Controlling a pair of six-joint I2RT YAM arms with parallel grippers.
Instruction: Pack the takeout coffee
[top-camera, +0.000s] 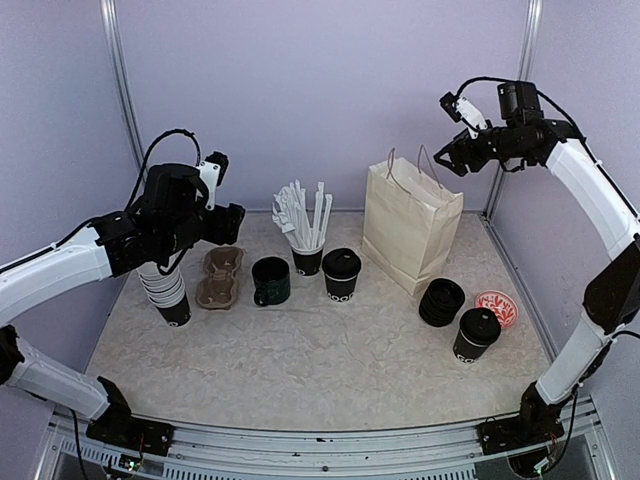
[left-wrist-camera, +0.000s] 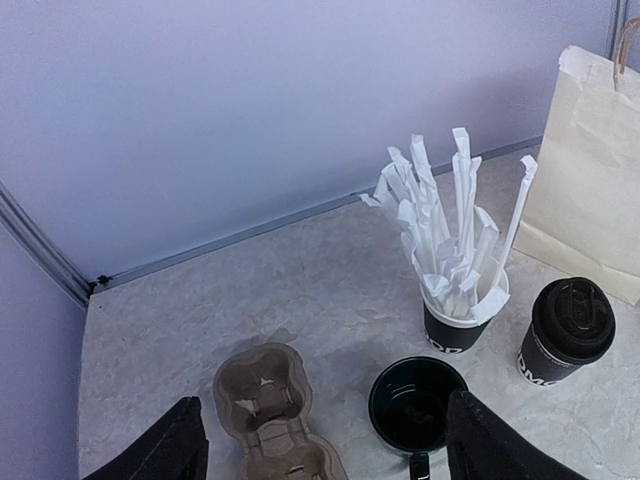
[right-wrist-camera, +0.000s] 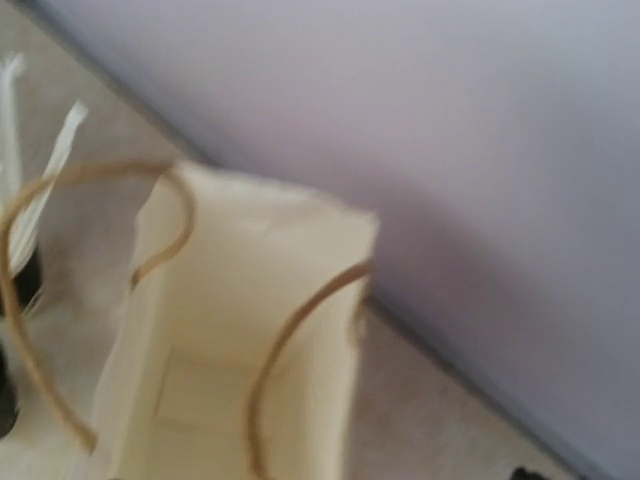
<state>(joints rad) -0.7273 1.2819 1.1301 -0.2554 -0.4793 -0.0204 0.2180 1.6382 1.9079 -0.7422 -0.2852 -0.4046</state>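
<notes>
The left gripper (left-wrist-camera: 322, 400) is wide open with nothing in it, the right gripper (top-camera: 452, 150) is open and empty too, though I can't tell how wide, and the coffee cup (top-camera: 341, 273) beside the paper bag (top-camera: 410, 225) looks light and squashy, so hold its middle gently.

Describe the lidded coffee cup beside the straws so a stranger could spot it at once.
Find the tall cream paper bag at the back. Left of it stands a cup of white straws; the black paper cup is just right of that. Unlike the open mug nearby, it is lidded.
</notes>
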